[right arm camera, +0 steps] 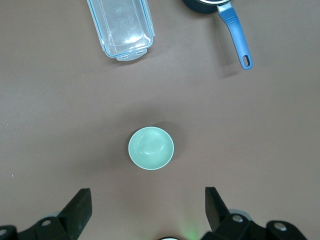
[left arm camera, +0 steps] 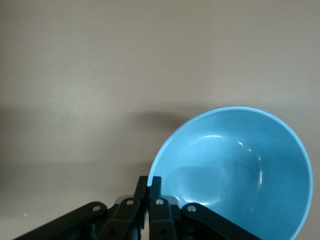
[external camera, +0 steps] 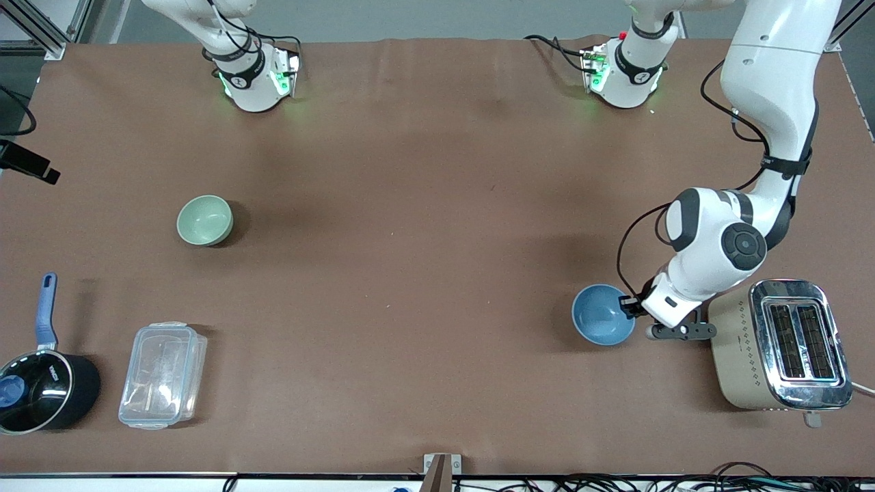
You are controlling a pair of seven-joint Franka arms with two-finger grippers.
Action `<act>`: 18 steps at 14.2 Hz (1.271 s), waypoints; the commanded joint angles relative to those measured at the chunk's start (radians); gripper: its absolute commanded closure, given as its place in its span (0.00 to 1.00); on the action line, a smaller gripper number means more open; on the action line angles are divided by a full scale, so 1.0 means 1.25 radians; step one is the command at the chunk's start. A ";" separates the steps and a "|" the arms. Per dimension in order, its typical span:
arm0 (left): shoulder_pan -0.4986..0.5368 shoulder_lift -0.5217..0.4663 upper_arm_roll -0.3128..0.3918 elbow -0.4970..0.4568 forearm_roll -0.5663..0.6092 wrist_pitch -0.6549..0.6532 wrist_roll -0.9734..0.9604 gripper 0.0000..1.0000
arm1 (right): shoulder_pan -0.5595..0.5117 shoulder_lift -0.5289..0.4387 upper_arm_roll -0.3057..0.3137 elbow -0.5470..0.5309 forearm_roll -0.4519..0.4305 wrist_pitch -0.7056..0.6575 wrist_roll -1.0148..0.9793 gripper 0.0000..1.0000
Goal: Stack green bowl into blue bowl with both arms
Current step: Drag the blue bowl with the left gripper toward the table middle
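The blue bowl [external camera: 601,314] is held above the brown table toward the left arm's end, beside the toaster. My left gripper [external camera: 630,306] is low at the bowl's rim on the toaster side, and in the left wrist view it [left arm camera: 149,183] is shut on the rim of the blue bowl [left arm camera: 235,170]. The green bowl [external camera: 205,220] stands upright and empty toward the right arm's end. My right gripper [right arm camera: 146,196] is open and empty, high over the table, with the green bowl [right arm camera: 151,148] below it. Its fingers show at the left edge of the front view.
A silver and beige toaster [external camera: 779,345] stands close beside the left gripper. A clear plastic container [external camera: 163,376] and a black saucepan with a blue handle [external camera: 41,389] sit nearer to the front camera than the green bowl; both show in the right wrist view [right arm camera: 122,27] [right arm camera: 235,30].
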 commanded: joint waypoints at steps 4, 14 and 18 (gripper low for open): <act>-0.052 -0.012 -0.111 0.039 -0.005 -0.042 -0.233 1.00 | -0.017 -0.002 0.011 0.000 0.005 -0.014 -0.002 0.00; -0.269 0.068 -0.109 0.103 -0.003 -0.032 -0.487 1.00 | -0.034 -0.002 0.011 0.002 0.008 -0.023 -0.018 0.00; -0.332 0.134 -0.104 0.171 -0.001 -0.017 -0.572 1.00 | -0.034 -0.005 0.011 0.002 0.008 -0.023 -0.018 0.00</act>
